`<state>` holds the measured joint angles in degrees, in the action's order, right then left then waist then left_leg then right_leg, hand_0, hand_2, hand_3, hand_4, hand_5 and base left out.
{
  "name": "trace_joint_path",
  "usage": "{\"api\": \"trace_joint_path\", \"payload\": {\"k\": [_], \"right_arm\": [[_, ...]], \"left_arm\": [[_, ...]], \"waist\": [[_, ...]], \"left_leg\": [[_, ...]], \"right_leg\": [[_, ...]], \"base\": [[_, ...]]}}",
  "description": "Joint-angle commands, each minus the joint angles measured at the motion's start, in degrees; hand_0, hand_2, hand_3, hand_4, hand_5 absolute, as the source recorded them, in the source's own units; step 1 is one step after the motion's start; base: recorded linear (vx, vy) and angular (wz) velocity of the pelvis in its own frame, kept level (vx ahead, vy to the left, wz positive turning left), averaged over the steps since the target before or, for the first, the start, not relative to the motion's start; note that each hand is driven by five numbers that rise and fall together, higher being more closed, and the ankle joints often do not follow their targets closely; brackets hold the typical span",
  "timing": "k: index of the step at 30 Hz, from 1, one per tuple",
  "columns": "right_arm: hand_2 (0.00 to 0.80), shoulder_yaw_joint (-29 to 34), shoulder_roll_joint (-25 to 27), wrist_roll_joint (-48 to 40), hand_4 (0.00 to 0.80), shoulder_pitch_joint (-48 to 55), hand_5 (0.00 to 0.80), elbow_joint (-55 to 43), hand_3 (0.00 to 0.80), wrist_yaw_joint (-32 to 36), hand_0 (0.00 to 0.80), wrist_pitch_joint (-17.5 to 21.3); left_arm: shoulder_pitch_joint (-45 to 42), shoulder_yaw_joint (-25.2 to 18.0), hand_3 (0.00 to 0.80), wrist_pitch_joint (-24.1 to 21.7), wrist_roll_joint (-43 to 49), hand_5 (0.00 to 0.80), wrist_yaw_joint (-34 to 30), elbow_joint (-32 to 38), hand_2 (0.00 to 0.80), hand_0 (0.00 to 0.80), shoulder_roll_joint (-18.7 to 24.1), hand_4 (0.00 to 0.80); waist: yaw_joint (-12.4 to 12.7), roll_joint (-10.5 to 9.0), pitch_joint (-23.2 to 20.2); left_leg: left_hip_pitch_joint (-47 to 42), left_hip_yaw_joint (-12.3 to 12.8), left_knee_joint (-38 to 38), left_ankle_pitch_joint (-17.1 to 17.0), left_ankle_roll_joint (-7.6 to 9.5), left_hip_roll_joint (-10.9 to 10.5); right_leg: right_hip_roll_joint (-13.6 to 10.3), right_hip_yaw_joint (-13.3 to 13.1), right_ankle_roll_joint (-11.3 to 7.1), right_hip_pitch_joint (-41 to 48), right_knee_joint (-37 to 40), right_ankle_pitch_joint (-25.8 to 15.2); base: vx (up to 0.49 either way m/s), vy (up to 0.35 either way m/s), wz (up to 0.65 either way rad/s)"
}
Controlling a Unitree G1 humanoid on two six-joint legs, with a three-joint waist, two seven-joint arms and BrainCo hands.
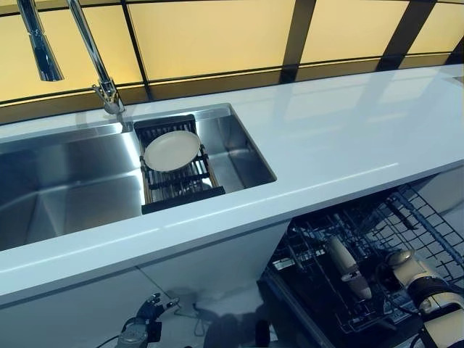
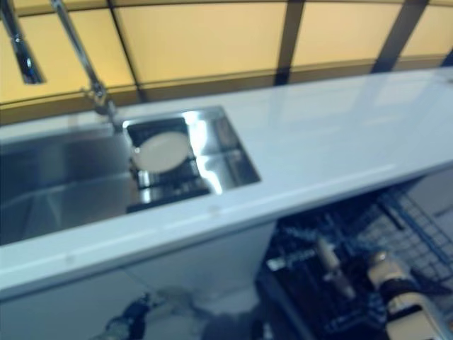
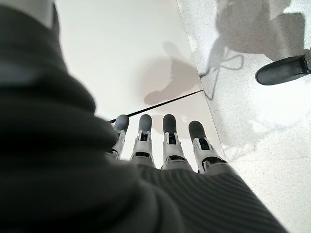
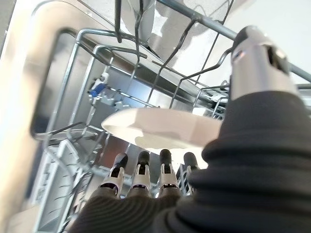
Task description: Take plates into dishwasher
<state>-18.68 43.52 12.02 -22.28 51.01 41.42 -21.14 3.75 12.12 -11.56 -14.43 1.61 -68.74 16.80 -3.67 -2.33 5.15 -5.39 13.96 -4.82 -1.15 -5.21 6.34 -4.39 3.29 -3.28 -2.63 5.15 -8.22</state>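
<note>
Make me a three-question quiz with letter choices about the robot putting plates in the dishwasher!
1. Where does the round cream plate lie?
A. on the dark rack in the steel sink
B. on the white countertop
C. on the floor

2. What colour is the wall panel behind the tap?
A. green
B. yellow
C. red

3. How is the right hand?
A. shut on a white plate in the dishwasher's wire rack
B. empty
C. holding a cup

Answers:
1 A, it rests on the sink rack.
2 B, the panels look yellow.
3 B, the fingers are spread open.
</note>
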Motion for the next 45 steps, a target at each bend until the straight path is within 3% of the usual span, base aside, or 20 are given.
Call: {"api": "trace_joint_path", "payload": {"k": [1,7,10,17,18,21,26,30,34,39,45], "right_arm": [[0.000,-0.4,4.2,-1.7,0.000,-5.3,0.000,-0.7,0.000,4.4,0.000,-2.2],[0.000,1.0,12.8,-4.4,0.000,-7.2,0.000,-1.0,0.000,8.3,0.000,-0.4],[0.000,1.8,18.4,-6.6,0.000,-8.4,0.000,-0.8,0.000,9.3,0.000,3.6],[0.000,3.8,28.0,-11.5,0.000,-12.0,0.000,-1.8,0.000,8.9,0.000,4.5],[0.000,3.7,29.5,-10.5,0.000,-13.7,0.000,-0.6,0.000,6.8,0.000,3.7],[0.000,1.0,33.0,-7.8,0.000,-19.0,0.000,3.5,0.000,2.3,0.000,6.3],[0.000,-9.8,37.6,-6.6,0.000,-36.8,0.000,7.8,0.000,-10.5,0.000,5.5],[0.000,-19.3,37.7,-8.5,0.000,-50.0,0.000,8.0,0.000,-13.8,0.000,3.7],[0.000,-28.6,35.2,-10.2,0.000,-61.1,0.000,7.4,0.000,-19.7,0.000,5.7],[0.000,-33.3,31.6,-10.7,0.000,-67.1,0.000,4.4,0.000,-27.1,0.000,6.5],[0.000,-33.0,27.2,-15.0,0.000,-66.7,0.000,-5.7,0.000,-32.9,0.000,7.8]], "left_arm": [[5.2,-2.3,0.000,-0.4,0.5,0.000,-0.7,-1.8,0.000,0.000,3.0,0.000],[4.8,-2.9,0.000,-0.6,0.4,0.000,-0.5,-1.5,0.000,0.000,4.0,0.000],[4.5,-3.2,0.000,-0.7,0.6,0.000,-0.4,-1.6,0.000,0.000,4.4,0.000],[3.6,-4.1,0.000,-1.3,0.1,0.000,-0.3,-2.5,0.000,0.000,5.1,0.000],[3.3,-3.7,0.000,-1.5,-0.4,0.000,0.0,-2.4,0.000,0.000,5.1,0.000],[2.9,-2.8,0.000,-1.7,-1.2,0.000,0.5,-2.0,0.000,0.000,5.1,0.000],[2.3,-0.4,0.000,-2.7,-3.2,0.000,1.2,-2.0,0.000,0.000,5.6,0.000],[2.5,1.1,0.000,-2.3,-4.8,0.000,1.7,-1.7,0.000,0.000,5.8,0.000],[2.6,2.1,0.000,-2.1,-6.4,0.000,2.4,-1.7,0.000,0.000,5.2,0.000],[2.3,2.5,0.000,-1.7,-7.3,0.000,2.8,-1.4,0.000,0.000,4.7,0.000],[1.8,1.8,0.000,-0.8,-7.8,0.000,3.3,-0.6,0.000,0.000,4.2,0.000]], "waist": [[-0.1,-4.20,1.8],[-0.5,-5.48,1.8],[-0.7,-6.21,1.6],[-1.7,-7.35,0.8],[-1.7,-7.48,0.7],[-1.3,-7.66,0.7],[-0.1,-7.92,0.8],[0.5,-7.83,1.0],[1.3,-7.32,0.8],[2.6,-6.88,0.8],[4.3,-6.75,1.1]], "left_leg": [[-0.2,-3.4,-0.2,0.8,1.55,0.2],[-0.5,-3.2,-0.2,0.8,1.45,0.5],[-0.6,-3.0,-0.2,0.7,1.33,0.7],[-0.8,-2.4,-0.2,0.8,1.24,0.9],[-0.9,-2.4,-0.2,0.8,1.27,0.9],[-1.0,-2.5,-0.2,0.8,1.34,0.9],[-0.8,-3.2,-0.2,0.5,1.24,1.0],[-0.3,-4.0,-0.2,0.4,1.17,0.8],[0.3,-5.0,-0.2,0.3,1.18,0.3],[1.1,-6.2,-0.2,0.0,1.12,-0.2],[2.0,-7.8,-0.2,-0.3,1.10,-0.7]], "right_leg": [[-3.1,-2.3,-4.35,1.8,-0.2,0.7],[-2.8,-2.3,-4.41,2.1,-0.2,0.4],[-2.6,-2.2,-4.51,2.3,-0.2,0.3],[-2.2,-2.6,-4.55,2.5,-0.2,0.2],[-2.1,-2.7,-4.55,2.6,-0.2,0.1],[-2.0,-2.6,-4.55,2.8,-0.2,0.2],[-2.0,-2.2,-4.65,2.9,-0.2,0.2],[-2.2,-1.8,-4.68,2.8,-0.2,0.3],[-2.6,-1.1,-4.56,2.7,-0.2,0.6],[-3.3,0.4,-4.50,2.7,-0.2,1.0],[-3.9,2.5,-4.46,3.0,-0.2,1.4]], "base": [[0.000,0.000,0.00],[0.000,0.000,0.00],[0.000,0.000,0.00],[0.015,-0.002,-0.03],[0.032,0.001,-0.07],[0.016,-0.006,-0.05],[0.000,0.000,0.00],[0.000,0.000,0.00],[-0.002,0.023,0.02],[-0.002,0.029,0.12],[0.009,0.018,0.11]]}}
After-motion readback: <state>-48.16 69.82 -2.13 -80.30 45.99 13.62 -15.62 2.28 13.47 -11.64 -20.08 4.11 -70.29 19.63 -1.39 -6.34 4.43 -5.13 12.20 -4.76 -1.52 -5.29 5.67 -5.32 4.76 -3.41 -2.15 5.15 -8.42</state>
